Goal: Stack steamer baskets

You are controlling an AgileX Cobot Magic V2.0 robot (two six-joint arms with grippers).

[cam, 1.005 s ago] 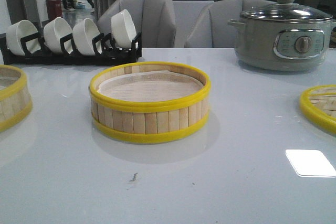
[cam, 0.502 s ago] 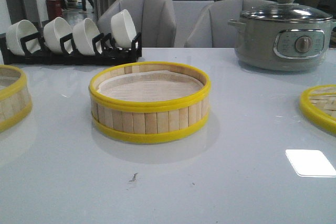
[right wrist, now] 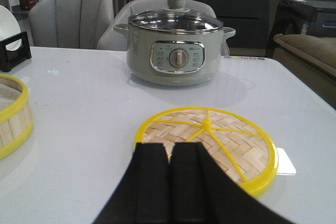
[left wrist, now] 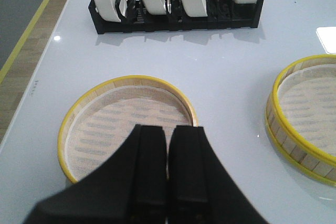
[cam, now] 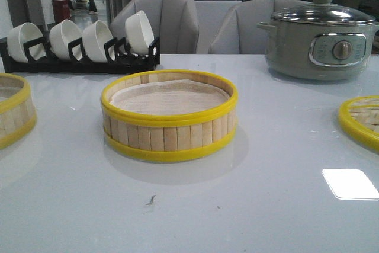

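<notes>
Your left claw (left wrist: pixel 167 182) is clenched on nothing, poised over a round, cloth-lined bamboo-slat steamer basket with yellow plastic rims (left wrist: pixel 126 124) — a matching basket (left wrist: pixel 307 114) sits beside it on the counter (left wrist: pixel 236 72). Your right claw (right wrist: pixel 170 182), also clenched and unladen, hangs over the flat woven-bamboo, yellow-rimmed lid (right wrist: pixel 210 140) — nothing is stacked yet.

The worktop (cam: pixel 266 217) is seen low from the front. The wrist views look down closer. The middle basket (cam: pixel 169 115) is shared with both.

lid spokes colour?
Bright yellow, matching the rim, over the lid's pale woven bamboo; clearest in the right wrist view.
</notes>
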